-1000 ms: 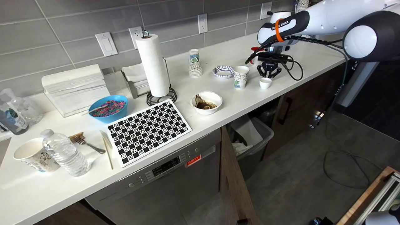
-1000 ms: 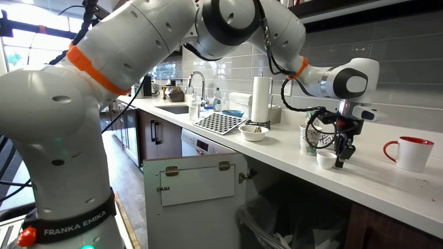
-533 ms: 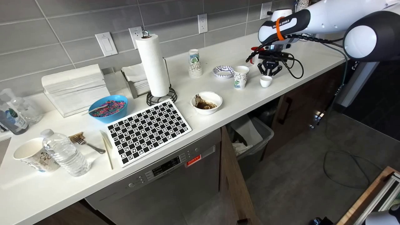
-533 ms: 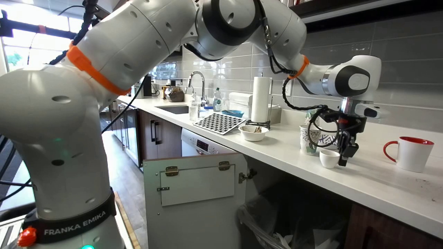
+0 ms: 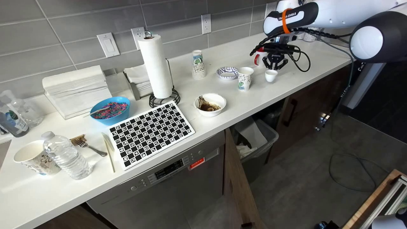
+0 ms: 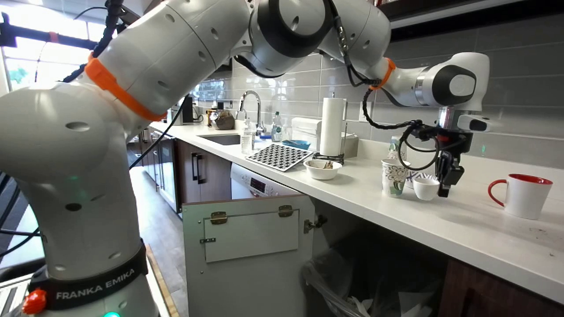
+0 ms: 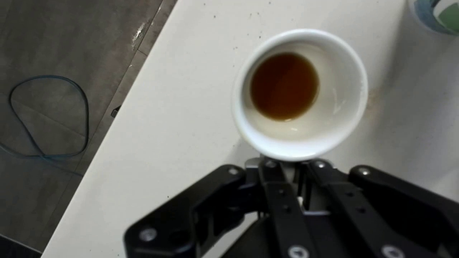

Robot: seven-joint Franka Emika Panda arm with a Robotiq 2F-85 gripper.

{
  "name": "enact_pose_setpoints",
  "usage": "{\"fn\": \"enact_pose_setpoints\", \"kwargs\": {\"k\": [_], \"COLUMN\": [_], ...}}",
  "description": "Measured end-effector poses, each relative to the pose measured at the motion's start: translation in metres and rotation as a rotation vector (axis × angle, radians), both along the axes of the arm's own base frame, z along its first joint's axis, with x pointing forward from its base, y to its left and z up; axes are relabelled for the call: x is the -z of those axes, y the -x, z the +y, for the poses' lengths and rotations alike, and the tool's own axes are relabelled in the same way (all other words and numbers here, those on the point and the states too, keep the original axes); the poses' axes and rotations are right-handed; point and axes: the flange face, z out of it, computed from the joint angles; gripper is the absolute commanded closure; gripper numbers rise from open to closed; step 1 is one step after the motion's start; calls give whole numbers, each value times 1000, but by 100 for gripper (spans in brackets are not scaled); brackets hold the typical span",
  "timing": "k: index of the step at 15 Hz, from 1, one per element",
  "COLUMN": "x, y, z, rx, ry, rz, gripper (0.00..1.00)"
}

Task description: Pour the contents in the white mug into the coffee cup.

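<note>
The small white mug (image 7: 337,93) holds dark brown liquid (image 7: 285,86). It looks about upright and lifted off the counter, and shows in both exterior views (image 5: 270,76) (image 6: 425,189). My gripper (image 7: 292,165) is shut on its side wall below the rim; the mug's rim hides the fingertips in the wrist view. The gripper also shows in both exterior views (image 5: 275,67) (image 6: 442,192). A white paper cup with a green mark (image 5: 244,80) stands close to the mug (image 6: 393,177), partly at the wrist view's top right (image 7: 439,16).
A white mug with red inside and handle (image 6: 526,198) stands behind the gripper. A patterned paper plate (image 5: 225,76) and stacked paper cups (image 5: 198,67) lie farther back. A white bowl (image 5: 210,114) with brown residue is nearer the checkered board (image 5: 151,133). The counter's front edge is close.
My gripper has risen with the white mug in it, lifting the mug upward from the counter, slightly away from the front edge. The other cups and bowls have not moved.
</note>
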Motion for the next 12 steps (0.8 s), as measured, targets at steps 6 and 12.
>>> {"fn": "enact_pose_setpoints", "kwargs": {"k": [6, 12], "x": [-40, -64], "y": [-11, -24], "z": [3, 14], "rx": [-26, -52], "ry": [47, 76], "rz": [-35, -88], "gripper": [97, 97]}}
